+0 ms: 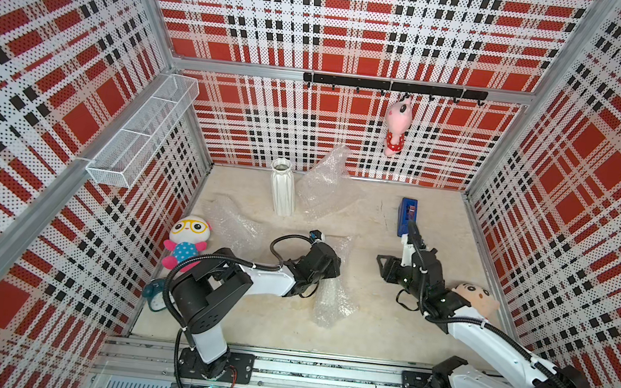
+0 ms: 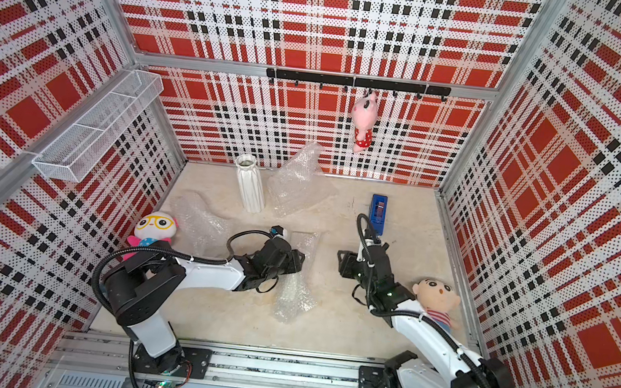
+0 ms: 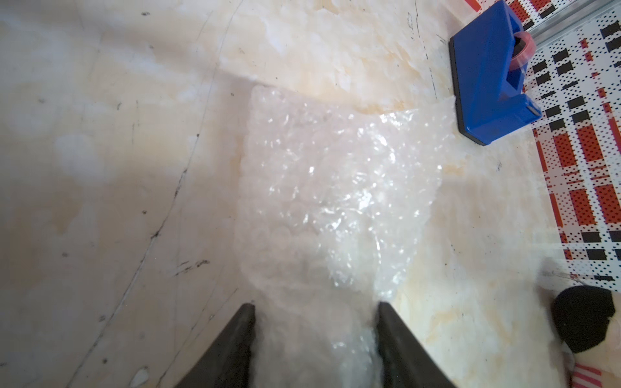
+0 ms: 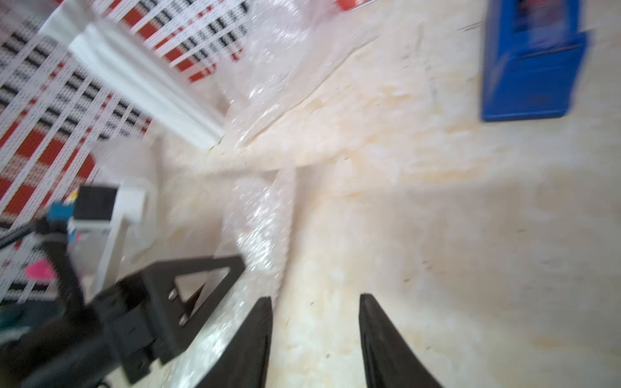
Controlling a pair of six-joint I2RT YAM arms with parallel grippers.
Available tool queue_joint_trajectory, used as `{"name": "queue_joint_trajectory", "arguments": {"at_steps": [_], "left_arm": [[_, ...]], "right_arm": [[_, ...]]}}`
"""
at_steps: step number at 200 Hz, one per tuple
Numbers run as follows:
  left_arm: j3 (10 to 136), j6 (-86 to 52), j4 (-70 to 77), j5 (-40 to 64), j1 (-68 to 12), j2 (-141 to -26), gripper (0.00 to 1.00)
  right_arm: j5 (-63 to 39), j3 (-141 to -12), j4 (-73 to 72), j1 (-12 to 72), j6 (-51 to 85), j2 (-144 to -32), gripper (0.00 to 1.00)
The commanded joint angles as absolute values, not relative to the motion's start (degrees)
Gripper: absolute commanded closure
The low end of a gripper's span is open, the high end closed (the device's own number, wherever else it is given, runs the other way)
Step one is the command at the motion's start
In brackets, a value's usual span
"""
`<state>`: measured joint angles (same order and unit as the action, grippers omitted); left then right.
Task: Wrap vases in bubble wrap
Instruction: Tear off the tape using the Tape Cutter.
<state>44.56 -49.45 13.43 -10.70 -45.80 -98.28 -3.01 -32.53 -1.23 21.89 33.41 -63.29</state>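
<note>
Smack between the jaws of the left pincer (image 3: 316,307) sits the bubble wrap roll (image 3: 329,188), not yet pinched, long axis running ahead; the right pincer (image 4: 316,297) gapes empty just beside it.

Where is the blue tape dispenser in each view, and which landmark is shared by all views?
Top view: tape dispenser near the back right, on the table.
Top view: dispenser, same spot.
Left wrist: dispenser beyond the bubble wrap bundle, by the plaid wall.
Right wrist: dispenser, blurred, far across from the bundle.
Landmark: the bundle.
</note>
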Motion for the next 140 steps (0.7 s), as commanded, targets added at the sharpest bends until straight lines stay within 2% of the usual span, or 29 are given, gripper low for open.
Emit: {"name": "queue_joint_trajectory", "arguments": {"at_steps": [1,18,62,106,140], "left_arm": [[42.93,-49.22,10.72,-12.04,-45.71,-98.43,0.48],[43.05,-49.03,10.72,-12.35,-45.83,-98.53,0.48],[42.97,-48.67,11.21,-12.48,-45.88,-98.23,0.49],[42.89,-48.49,11.53,-12.22,-45.73,-98.01,0.50],[42.87,-48.65,11.69,-12.10,-45.70,-98.10,0.50]], "right_arm": [[-10.95,-39.17,-0.09,12.84,28.63,-68.79,0.55],[-15.77,-44.76,0.29,5.92,26.77,-75.50,0.56],[-24.35,-60.01,3.24,-4.34,22.56,-94.13,0.56],[-30.65,-72.30,6.38,-7.92,21.40,-109.61,0.60],[-35.69,-76.27,4.79,-9.14,22.30,-115.69,0.63]]}}
